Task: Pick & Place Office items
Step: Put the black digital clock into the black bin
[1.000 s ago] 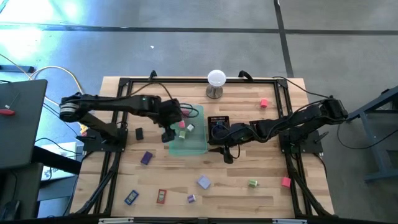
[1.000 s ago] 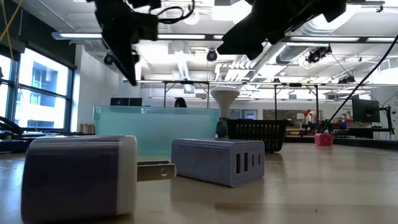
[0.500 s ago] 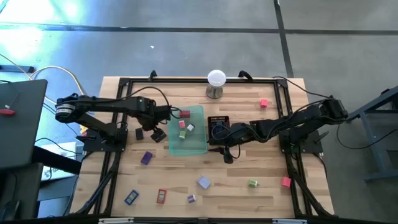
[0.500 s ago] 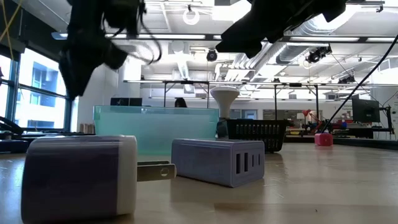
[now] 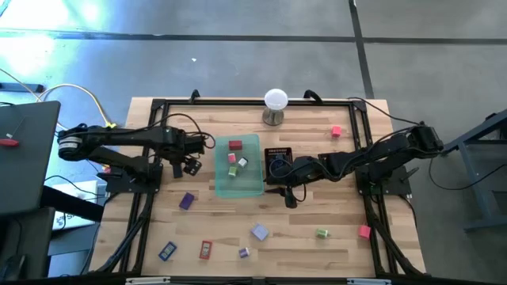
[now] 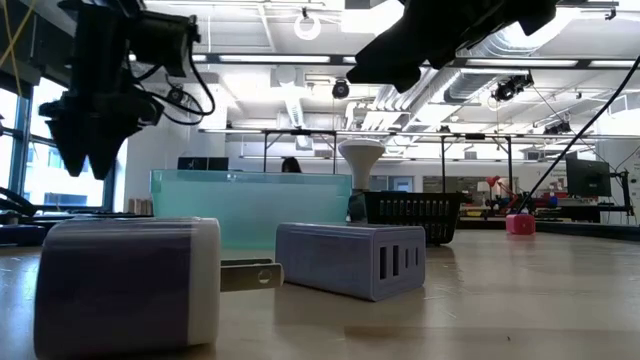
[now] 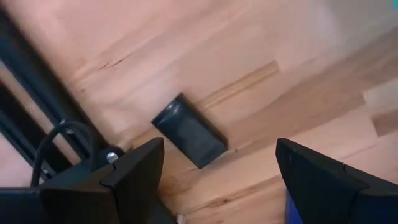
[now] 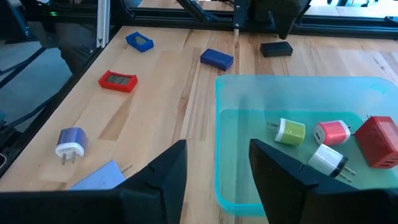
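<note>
1 small flat black item (image 7: pixel 189 132), a dark rectangular block, lies on the desk (image 5: pixel 317 214) just beside the green tray (image 5: pixel 252 187). The left gripper (image 7: pixel 217 168) hangs above it, fingers spread and empty. The right gripper (image 8: pixel 214 171) waits parted near the tray.

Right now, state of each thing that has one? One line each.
Left pincer: open, empty, above the black block.
Right pincer: open, empty, near the green tray's rim.
Black block: flat on the wood, untouched.
Green tray: holds four small items.
Red block: inside the green tray.
Black mesh tray: upright; contents unclear.
White funnel-shaped cup: on its stand.
</note>
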Available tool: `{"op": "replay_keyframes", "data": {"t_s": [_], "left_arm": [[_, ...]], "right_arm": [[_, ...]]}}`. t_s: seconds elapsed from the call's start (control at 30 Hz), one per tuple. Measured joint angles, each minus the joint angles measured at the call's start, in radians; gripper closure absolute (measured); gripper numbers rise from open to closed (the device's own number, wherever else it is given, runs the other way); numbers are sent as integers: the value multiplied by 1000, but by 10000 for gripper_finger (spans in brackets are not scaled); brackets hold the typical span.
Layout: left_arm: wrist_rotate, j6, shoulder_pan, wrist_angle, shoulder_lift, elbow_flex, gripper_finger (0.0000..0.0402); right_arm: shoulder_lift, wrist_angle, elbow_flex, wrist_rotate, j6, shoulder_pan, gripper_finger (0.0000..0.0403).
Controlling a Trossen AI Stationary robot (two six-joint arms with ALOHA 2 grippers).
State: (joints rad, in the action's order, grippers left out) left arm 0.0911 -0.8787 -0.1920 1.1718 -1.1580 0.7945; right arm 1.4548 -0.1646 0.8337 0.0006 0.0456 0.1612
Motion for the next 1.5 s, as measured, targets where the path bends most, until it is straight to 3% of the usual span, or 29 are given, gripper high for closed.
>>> {"op": "replay_keyframes", "data": {"t_s": [0.47,0.9,1.03,1.3,1.5], "left_arm": [[0,-121,130,-4,49,-36,101],[103,-547,284,-2,45,-66,101],[97,-703,289,-8,28,-102,101],[106,-726,270,-17,-21,-112,101],[156,-839,301,-25,-83,-112,101]], "right_arm": [[0,-39,0,0,-97,0,243],[0,-62,0,0,-96,0,243],[0,-62,0,0,-71,0,243],[0,-60,0,-4,-16,0,243],[0,-60,0,-4,-16,0,243]]}}
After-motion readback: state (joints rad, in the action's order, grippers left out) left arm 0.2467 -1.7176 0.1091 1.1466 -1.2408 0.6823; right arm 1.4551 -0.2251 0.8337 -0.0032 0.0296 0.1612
